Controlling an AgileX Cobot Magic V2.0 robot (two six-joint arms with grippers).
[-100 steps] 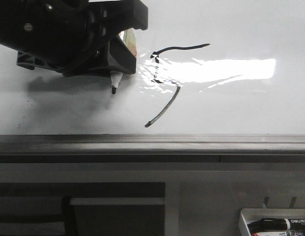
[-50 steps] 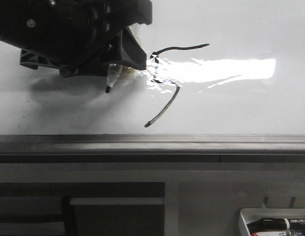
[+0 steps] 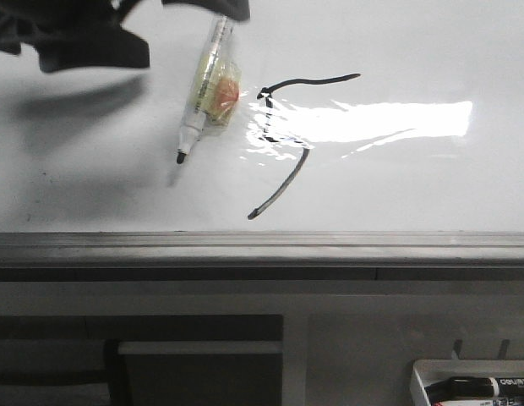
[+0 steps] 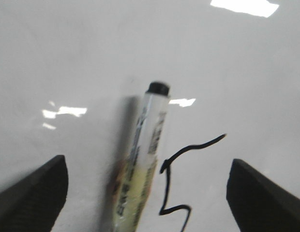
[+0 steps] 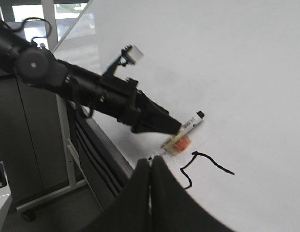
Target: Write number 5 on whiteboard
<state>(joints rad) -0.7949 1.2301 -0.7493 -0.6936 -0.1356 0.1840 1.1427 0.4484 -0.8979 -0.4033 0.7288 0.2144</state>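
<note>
1. While the left gripper (image 3: pixel 173 7) sits mostly cropped at the upper left of the front view, a marker (image 3: pixel 203 89) lies on the whiteboard (image 3: pixel 414 51) just below it, tilted, black tip pointing away from the gripper toward the grey ledge (image 3: pixel 262 245). Marker is apart from the fingers; gripper looks released, nothing held. Number 5 (image 3: pixel 283 144) is beside the marker on the side away from the gripper body: flat top bar, curved tail, middle washed out by the light glare (image 3: pixel 380 118). White tray (image 3: pixel 427 372) with spare markers (image 3: pixel 486 386) below the ledge, well apart.

2. Left wrist view: left gripper (image 4: pixel 147 193) open wide, two dark fingertips (image 4: pixel 34 193) spread to either side. Marker (image 4: pixel 142 169) lies between them touching neither, cap end pointing away from the gripper. Number 5 (image 4: pixel 181 179) strokes just beside the marker barrel, between it and the other fingertip; only top bar and upper bend in frame.

3. Right wrist view: right gripper (image 5: pixel 151 166) fingers pressed together, clenched, holding nothing visible. Beyond its tip: marker (image 5: pixel 181 135) on the whiteboard (image 5: pixel 227 58), left gripper (image 5: pixel 172 126) at the marker, number 5 (image 5: pixel 203 164) near the right gripper tip. Marker label shows yellow and orange.
</note>
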